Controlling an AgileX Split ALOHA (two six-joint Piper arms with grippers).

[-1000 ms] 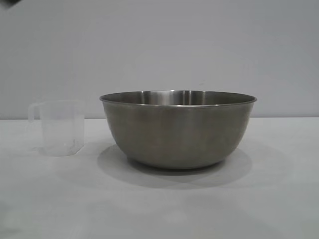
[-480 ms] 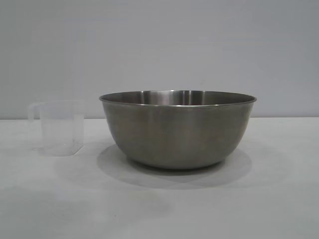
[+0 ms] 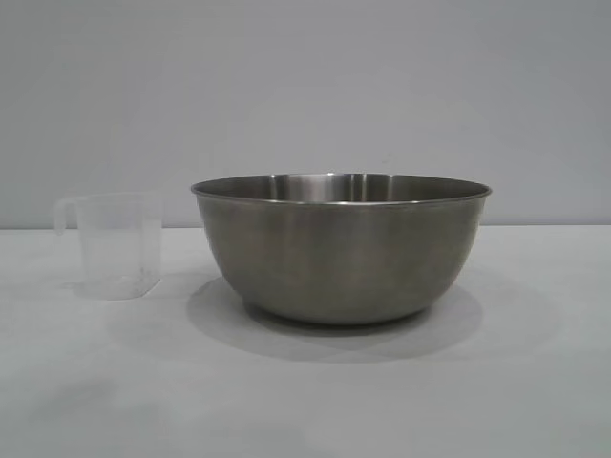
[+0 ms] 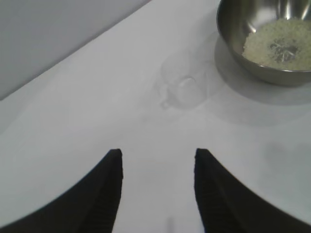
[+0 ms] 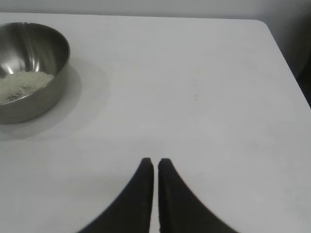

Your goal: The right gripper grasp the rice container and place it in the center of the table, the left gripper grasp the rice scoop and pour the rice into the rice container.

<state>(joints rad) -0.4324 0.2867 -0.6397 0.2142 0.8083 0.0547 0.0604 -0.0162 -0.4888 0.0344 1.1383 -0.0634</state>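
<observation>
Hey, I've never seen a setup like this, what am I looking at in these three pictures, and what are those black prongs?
It's a robot with two arms at a white table. One picture comes from a camera facing the table; the other two come from cameras on the arms' wrists. The black prongs are each arm's gripper fingers. The left gripper is open and holds nothing. The right gripper is shut, also empty, hanging over bare table. On the table stand a steel bowl with rice inside, and beside it, apart from it, an upright clear plastic cup that looks empty. Neither gripper touches anything.
</observation>
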